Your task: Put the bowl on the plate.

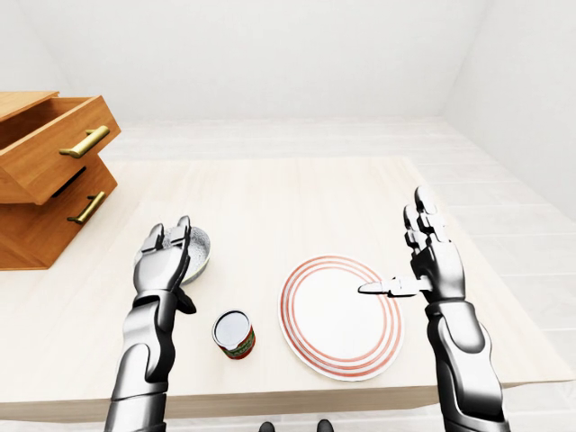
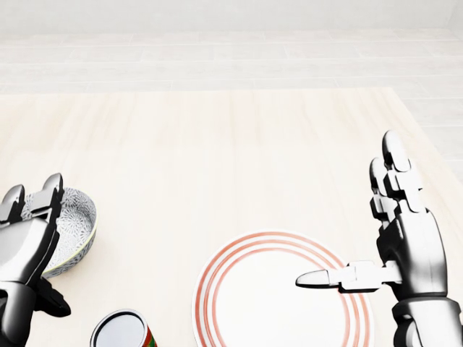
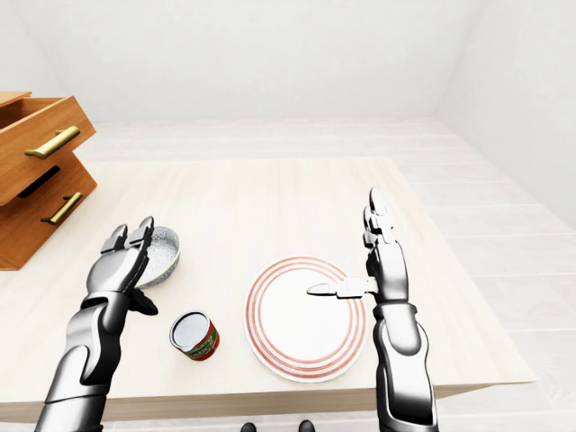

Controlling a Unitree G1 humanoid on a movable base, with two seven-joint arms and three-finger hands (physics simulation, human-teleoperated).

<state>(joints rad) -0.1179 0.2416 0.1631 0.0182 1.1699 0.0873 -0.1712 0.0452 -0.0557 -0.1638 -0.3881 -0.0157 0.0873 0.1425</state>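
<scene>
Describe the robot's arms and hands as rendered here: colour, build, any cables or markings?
The left hand and right hand are glossy silver-grey metal with three blocky, segmented fingers ending in rounded tips. The forearms match, with darker, near-black joints and wrist gaps. No cables, sleeves or markings show.

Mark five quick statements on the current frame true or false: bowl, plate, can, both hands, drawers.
1. The grey patterned bowl sits on the white plate with red rings. False: it rests on the light wooden table, left of the plate and apart from it.
2. The left hand is open at the bowl, fingers extended. True.
3. The right hand holds the red tin can. False: it is open and empty, with its thumb over the plate's right side; the can stands on the table.
4. Nothing lies on the plate. True.
5. The wooden drawer unit has its top drawer shut. False: it is pulled out.
</scene>
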